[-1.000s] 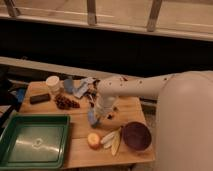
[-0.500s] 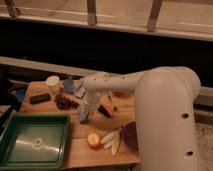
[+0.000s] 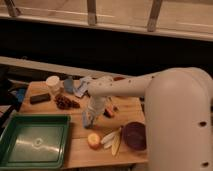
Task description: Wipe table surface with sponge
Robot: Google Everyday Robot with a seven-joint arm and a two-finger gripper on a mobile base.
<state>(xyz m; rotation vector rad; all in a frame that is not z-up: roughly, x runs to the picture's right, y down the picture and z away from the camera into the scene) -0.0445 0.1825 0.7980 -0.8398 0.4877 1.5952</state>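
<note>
The table surface (image 3: 75, 150) is a light-brown wooden top in the lower half of the camera view. A small medium-blue block, which looks like the sponge (image 3: 68, 84), stands at the back of the table beside a white cup (image 3: 52, 83). My gripper (image 3: 90, 120) points down at the middle of the table, to the right of the green tray and in front of and to the right of the sponge. Its lower end looks pale bluish. I cannot tell whether it touches the wood. My white arm (image 3: 150, 95) covers the table's right side.
A green plastic tray (image 3: 34, 142) fills the front left. A black bar (image 3: 40, 98) and a dark reddish cluster (image 3: 65, 102) lie at the back left, with pale grey-blue flat pieces (image 3: 83, 89) nearby. An orange round item (image 3: 94, 140), yellow slices (image 3: 113, 140) and a dark purple bowl (image 3: 134, 135) sit in front.
My arm has swung left and toward the front. The gripper has moved only slightly, around the centre of the table, near the tray's right edge.
</note>
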